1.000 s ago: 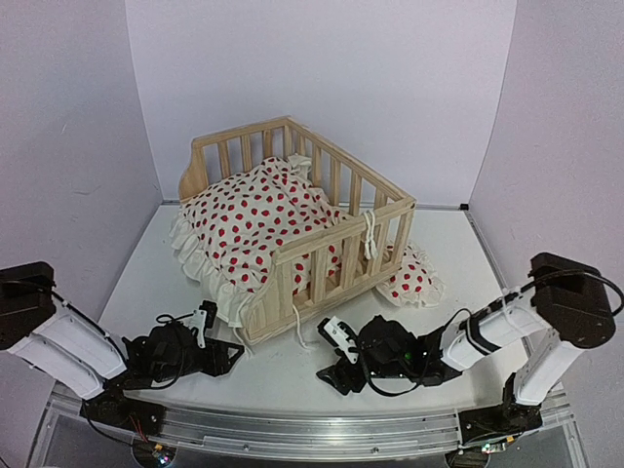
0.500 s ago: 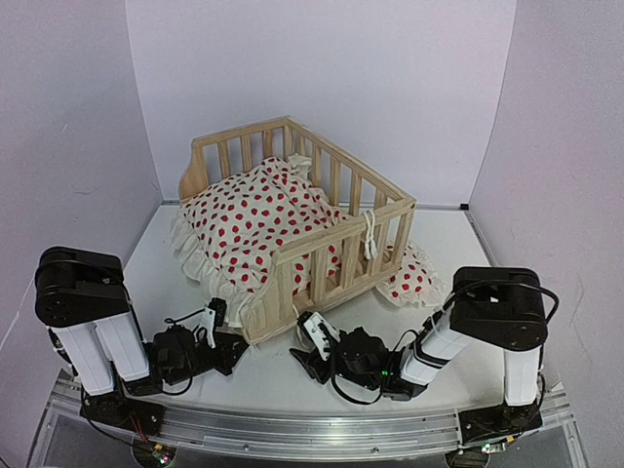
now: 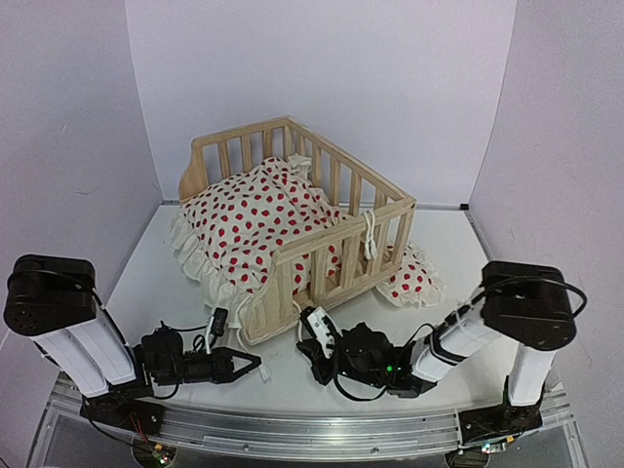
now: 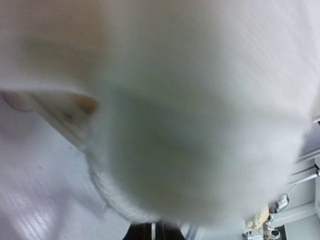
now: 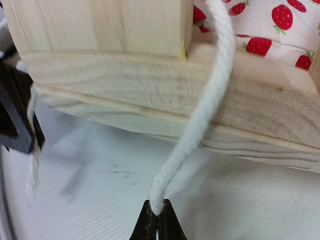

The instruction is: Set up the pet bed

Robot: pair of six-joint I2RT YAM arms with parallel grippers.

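The pet bed (image 3: 341, 229) is a pine frame with slatted rails, standing mid-table with the red-dotted ruffled cushion (image 3: 253, 214) spilling out of its left side. My right gripper (image 5: 159, 212) is low at the bed's near corner (image 5: 125, 80), shut on the end of a white tie string (image 5: 200, 115) that runs up over the bottom rail. My left gripper (image 3: 255, 364) is held just above the table left of that corner, jaws together on a second frayed string end (image 3: 265, 374). Its wrist view is filled by a blurred white mass (image 4: 200, 125).
A small red-dotted pillow (image 3: 409, 278) lies on the table against the bed's right side. Another tie string is knotted on the front rail (image 3: 369, 234). White walls close the table in at the back and both sides.
Both grippers went from open to shut. The right one slid left to the bed's near corner and took the string; the left one reached right along the table toward that corner.
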